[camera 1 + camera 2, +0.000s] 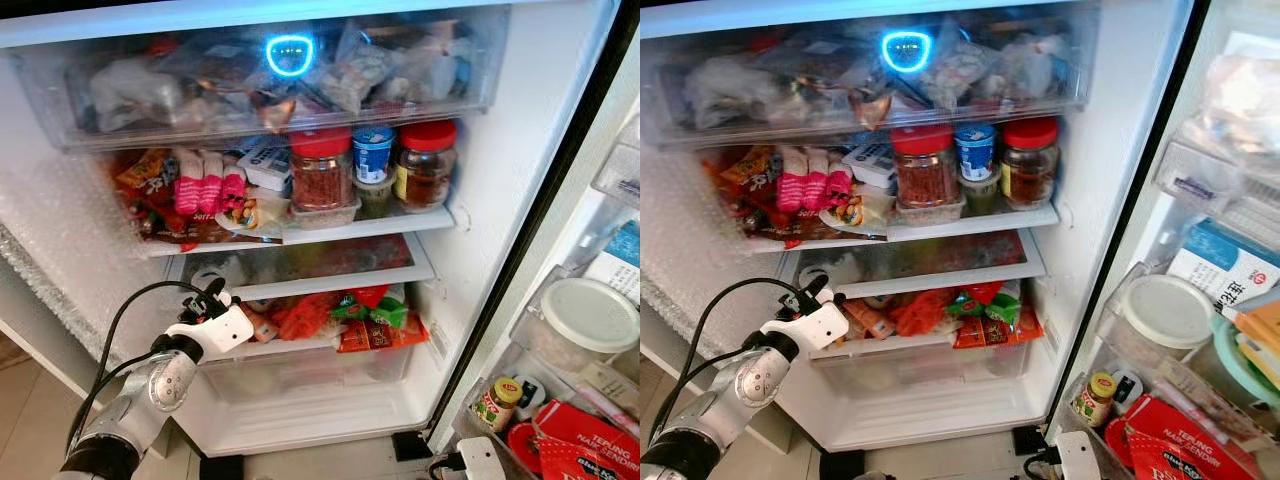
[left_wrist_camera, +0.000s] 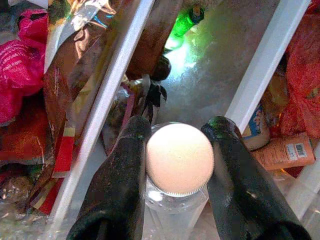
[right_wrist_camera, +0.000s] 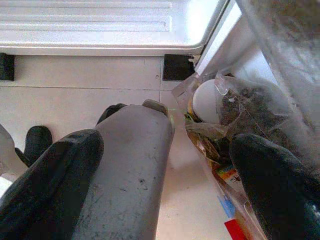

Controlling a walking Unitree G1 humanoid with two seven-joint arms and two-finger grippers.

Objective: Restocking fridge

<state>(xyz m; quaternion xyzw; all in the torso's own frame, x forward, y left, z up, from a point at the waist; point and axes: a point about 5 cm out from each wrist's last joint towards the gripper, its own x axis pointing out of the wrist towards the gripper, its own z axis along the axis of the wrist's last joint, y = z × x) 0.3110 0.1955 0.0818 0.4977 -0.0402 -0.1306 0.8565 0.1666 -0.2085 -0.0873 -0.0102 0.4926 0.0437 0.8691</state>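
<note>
Fridge shelf [image 1: 370, 228] under red-lidded jars [image 1: 321, 168]

A home kitchen: packed open fridge [image 1: 480, 180] on tiled floor [image 3: 90, 107].

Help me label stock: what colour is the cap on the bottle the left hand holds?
White cap, clearest in the left wrist view.

I see pale floor tiles [image 1: 25, 400] at near left, running under the open fridge; a black-edged fridge door [image 1: 560, 180] stands to the right, brightly lit.
</note>
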